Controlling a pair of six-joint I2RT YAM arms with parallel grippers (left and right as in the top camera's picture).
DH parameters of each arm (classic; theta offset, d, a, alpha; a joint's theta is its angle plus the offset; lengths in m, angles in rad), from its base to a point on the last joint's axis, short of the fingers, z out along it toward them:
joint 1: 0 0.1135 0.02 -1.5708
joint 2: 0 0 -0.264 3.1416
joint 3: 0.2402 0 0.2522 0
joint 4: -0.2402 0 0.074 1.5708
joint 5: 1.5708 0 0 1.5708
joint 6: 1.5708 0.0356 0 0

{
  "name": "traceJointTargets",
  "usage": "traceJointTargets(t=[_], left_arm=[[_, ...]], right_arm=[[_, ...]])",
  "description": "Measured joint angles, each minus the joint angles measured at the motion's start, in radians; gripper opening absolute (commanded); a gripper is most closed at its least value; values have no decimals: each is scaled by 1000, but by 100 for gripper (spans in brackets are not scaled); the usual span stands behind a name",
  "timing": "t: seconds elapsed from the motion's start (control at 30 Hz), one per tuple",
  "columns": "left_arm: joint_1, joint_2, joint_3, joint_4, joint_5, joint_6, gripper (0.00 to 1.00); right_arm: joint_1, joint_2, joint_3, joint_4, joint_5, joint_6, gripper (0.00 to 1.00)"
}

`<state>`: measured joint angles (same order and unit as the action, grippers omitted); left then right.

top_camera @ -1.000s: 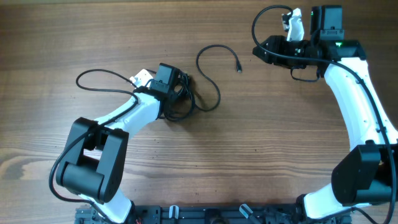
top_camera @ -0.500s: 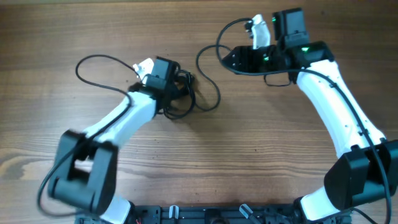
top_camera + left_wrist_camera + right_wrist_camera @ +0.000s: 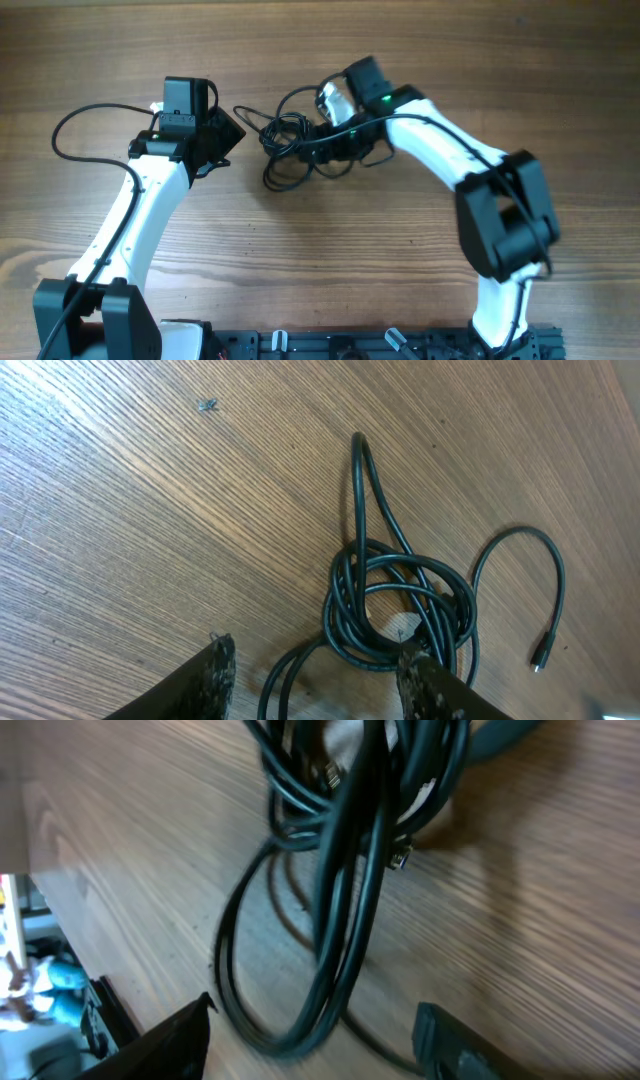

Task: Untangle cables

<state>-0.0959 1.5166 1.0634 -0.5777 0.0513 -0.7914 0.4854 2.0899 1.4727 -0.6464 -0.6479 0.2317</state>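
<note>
lying on the grainy wooden table (image 3: pixel 400 260), the cables (image 3: pixel 290 150) formed a tangled bundle of thin, glossy black loops between both arms. the left gripper (image 3: pixel 230 140) stood just beside the bundle, its fingers apart and holding nothing. the right gripper (image 3: pixel 310 1040) was over the bundle, fingers also apart, with one long loop between them.

Brown wood-grain worktop (image 3: pixel 330 270), grain running left to right. Lying on it toward the far middle: black cables (image 3: pixel 290 155), coiled and knotted together, one plug end (image 3: pixel 540 657) curving free.
</note>
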Motion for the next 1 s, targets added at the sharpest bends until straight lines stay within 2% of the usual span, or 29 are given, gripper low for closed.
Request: traceJointTargets(t=[0.07,0.1,0.17,0.27,0.37,0.5,0.57,0.7,0.77,1.0], left_arm=[[0,0,0,-5,1,0,54],[0,0,0,-9,3,0,54],[0,0,0,-10,3,0,54],[0,0,0,-10,4,0,54],[0,0,0,-10,4,0,49],[0,0,0,-10,8,0,48],[0,0,0,11,28,16,56],[0,0,0,135,179,145,67],[0,0,0,168,245,187,68],[61,0,0,174,370,272,71]], right_arm=[[9,38,0,40,-19,23,58],[12,56,0,66,-30,37,48],[18,74,0,111,-44,59,22],[21,74,1,158,-57,82,4],[18,74,3,137,-49,77,4],[-9,39,12,34,-40,-36,4],[-38,-44,29,-45,-31,-158,4],[-57,-288,65,-111,-25,-448,4],[-53,-366,82,-125,-30,-555,4],[-50,-385,85,-185,-36,-801,4]])
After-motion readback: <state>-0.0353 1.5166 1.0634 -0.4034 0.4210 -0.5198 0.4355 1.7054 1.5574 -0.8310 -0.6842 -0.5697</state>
